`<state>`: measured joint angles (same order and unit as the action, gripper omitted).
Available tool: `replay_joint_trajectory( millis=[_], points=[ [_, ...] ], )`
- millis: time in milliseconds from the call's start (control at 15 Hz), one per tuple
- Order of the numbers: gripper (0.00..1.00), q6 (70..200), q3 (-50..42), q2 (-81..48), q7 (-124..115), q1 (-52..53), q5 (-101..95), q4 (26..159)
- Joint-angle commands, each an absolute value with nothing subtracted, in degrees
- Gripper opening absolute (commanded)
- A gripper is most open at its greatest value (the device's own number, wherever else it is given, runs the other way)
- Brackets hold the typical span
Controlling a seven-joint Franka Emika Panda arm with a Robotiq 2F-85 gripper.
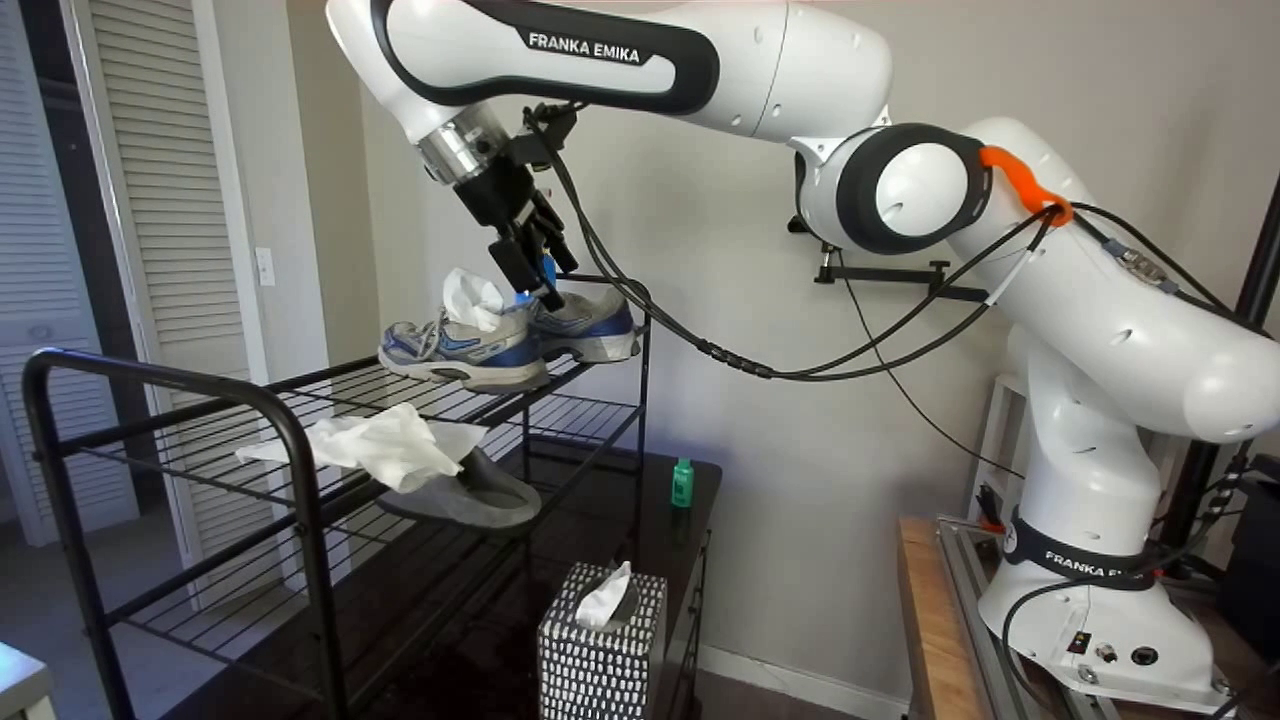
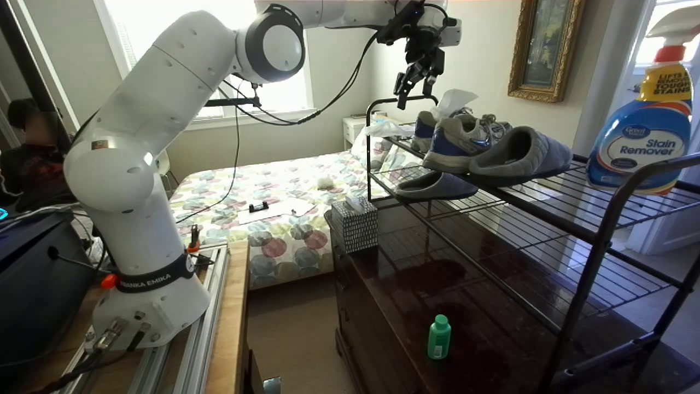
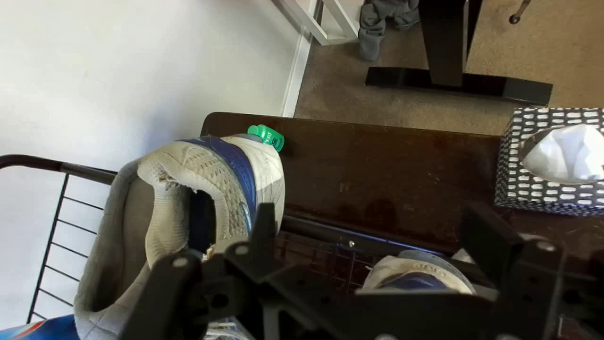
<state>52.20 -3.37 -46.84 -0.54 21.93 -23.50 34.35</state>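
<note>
In both exterior views my gripper (image 1: 548,283) (image 2: 414,98) hangs above a black wire shoe rack (image 1: 290,410), pointing down at a tilt. Its jaws stand wide apart with nothing between them. Two grey and blue sneakers sit below on the top shelf, the nearest sneaker (image 1: 460,350) with white tissue (image 1: 472,300) in its opening. In the wrist view one sneaker (image 3: 226,189) lies beyond the left finger; part of another sneaker (image 3: 415,278) shows between the fingers, mostly hidden by the gripper (image 3: 370,217). Contact with either shoe is not visible.
A grey slipper (image 2: 522,156) and a stain remover bottle (image 2: 640,131) share the top shelf; another slipper (image 2: 437,186) lies lower. Crumpled white tissue (image 1: 390,445) hangs at the rack's end. A tissue box (image 2: 355,224) and green bottle (image 2: 439,338) stand on the dark dresser (image 2: 394,306).
</note>
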Motion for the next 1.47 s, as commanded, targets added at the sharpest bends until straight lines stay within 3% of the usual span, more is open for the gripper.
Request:
replay_joint_trajectory(
  millis=[0, 1400],
  points=[
    [1.00, 52.20, -3.37, -46.84, -0.54, 21.93, -23.50, 34.35],
    [1.00, 61.34, 0.86, -50.18, 0.71, 21.54, -18.09, 33.00]
  ],
)
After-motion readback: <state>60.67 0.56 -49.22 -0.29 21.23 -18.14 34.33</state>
